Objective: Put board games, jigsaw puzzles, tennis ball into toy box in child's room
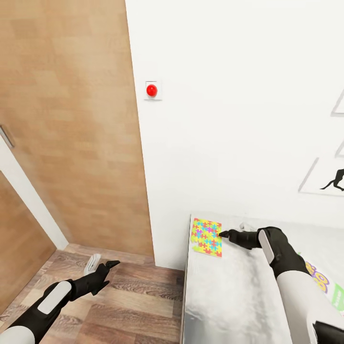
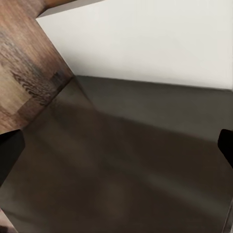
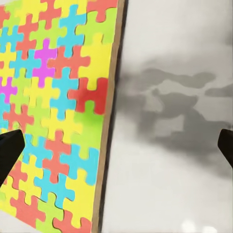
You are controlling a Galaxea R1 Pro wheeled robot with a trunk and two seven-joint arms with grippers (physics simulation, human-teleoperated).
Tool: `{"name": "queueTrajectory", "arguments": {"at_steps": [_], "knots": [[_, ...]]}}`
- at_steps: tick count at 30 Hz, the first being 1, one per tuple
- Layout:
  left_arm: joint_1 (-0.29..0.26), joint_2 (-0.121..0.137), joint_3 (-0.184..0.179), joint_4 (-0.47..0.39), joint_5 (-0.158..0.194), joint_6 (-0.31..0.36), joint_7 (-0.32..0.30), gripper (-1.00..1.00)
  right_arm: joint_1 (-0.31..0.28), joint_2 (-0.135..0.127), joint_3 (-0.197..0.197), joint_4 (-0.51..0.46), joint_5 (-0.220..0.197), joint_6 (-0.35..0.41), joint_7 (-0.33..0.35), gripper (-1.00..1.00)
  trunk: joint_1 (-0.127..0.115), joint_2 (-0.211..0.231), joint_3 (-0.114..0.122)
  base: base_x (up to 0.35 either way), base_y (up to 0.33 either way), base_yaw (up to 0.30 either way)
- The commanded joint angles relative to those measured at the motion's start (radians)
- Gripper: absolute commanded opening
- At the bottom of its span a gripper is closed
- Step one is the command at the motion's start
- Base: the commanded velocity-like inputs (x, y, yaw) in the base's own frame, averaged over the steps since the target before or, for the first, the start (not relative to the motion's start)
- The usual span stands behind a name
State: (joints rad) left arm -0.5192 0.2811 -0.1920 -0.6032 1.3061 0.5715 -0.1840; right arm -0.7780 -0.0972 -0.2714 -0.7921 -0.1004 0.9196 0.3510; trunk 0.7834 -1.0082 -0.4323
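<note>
Right wrist view is showing the right gripper [image 3: 116, 145] with its jaws spread wide, one dark fingertip at each side of the frame, straddling the long edge of the jigsaw puzzle [image 3: 53, 111] where it is meeting the pale counter [image 3: 170, 184]. From the head view, that right gripper [image 1: 225, 234] is hovering just beside the puzzle [image 1: 207, 237], which is lying flat near the counter's [image 1: 229, 296] far corner, close to the white wall [image 1: 229, 119]. The puzzle is looking like a thin, stiff board with a brownish edge, probably light but awkward to lift because it is sitting flush with the surface; taking it by the near long edge, one finger over the top and one under the rim, or sliding it toward the counter's edge first, is seeming the safest hold. A colourful box [image 1: 329, 286] is lying further along the counter beside the forearm. The left gripper [image 1: 107, 268] is hanging over the wooden floor [image 1: 134, 306], its jaws apart and holding nothing.
</note>
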Motion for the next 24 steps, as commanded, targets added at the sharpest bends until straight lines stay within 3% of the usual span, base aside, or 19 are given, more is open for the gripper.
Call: {"name": "queueTrajectory", "arguments": {"at_steps": [1,11,18,24], "knots": [[-0.001,0.001,-0.004,0.0,0.002,0.0,-0.003,1.0,-0.001,0.001,-0.002,0.006,-0.008,0.005,-0.002,1.0,0.0,-0.001,-0.001,0.0,0.0,0.0],[-0.001,0.001,-0.004,0.0,0.002,0.0,-0.003,1.0,-0.003,0.008,-0.001,0.068,-0.01,-0.013,-0.003,1.0,0.0,-0.001,-0.001,0.0,0.0,0.005],[-0.001,0.001,-0.004,0.0,0.002,0.0,-0.003,1.0,-0.003,0.007,-0.001,0.072,-0.01,-0.016,0.004,1.0,0.0,-0.001,-0.001,0.0,0.0,0.209],[-0.001,0.001,-0.004,0.0,0.004,0.0,-0.004,1.0,-0.003,0.0,-0.003,0.073,-0.011,-0.014,0.006,1.0,0.0,-0.001,-0.001,0.0,0.0,0.066]]}}
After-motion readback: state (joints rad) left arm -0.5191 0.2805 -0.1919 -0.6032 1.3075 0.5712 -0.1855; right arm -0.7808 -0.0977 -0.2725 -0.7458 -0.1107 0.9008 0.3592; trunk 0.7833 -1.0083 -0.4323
